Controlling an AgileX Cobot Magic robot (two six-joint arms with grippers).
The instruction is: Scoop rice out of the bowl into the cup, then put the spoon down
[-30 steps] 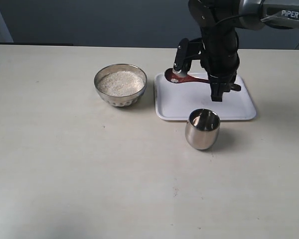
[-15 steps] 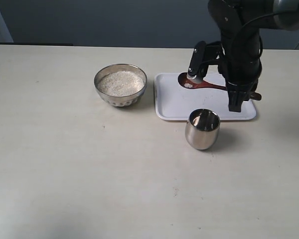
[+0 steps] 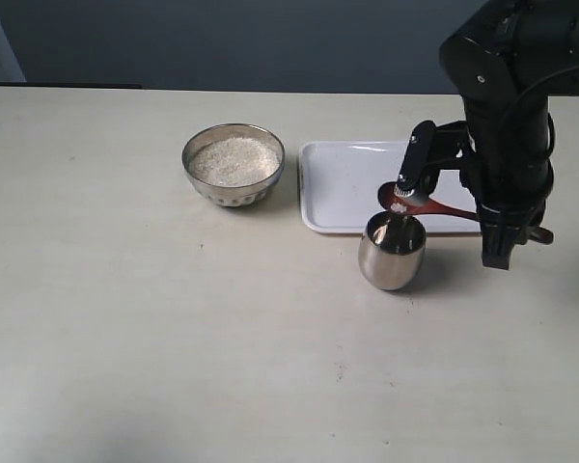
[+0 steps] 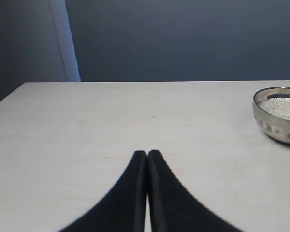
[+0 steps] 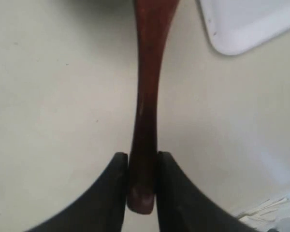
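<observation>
Gripping the slim reddish-brown wooden spoon [image 3: 434, 204] by its handle end, my right tool [image 5: 142, 169] holds the loaded head by the upper rim of the shiny rounded steel cup [image 3: 392, 256], right of frame centre. Tipping off-centre would likely scatter the white rice grains [image 3: 398, 205] onto the desk [image 3: 125, 338], and the thin handle might twist. My left tool [image 4: 147, 193] rests closed and empty.

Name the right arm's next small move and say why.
Probably roll the wrist to tip the spoon: its head, with rice on it, sits just above the cup rim, and the right gripper is shut on the handle.
</observation>
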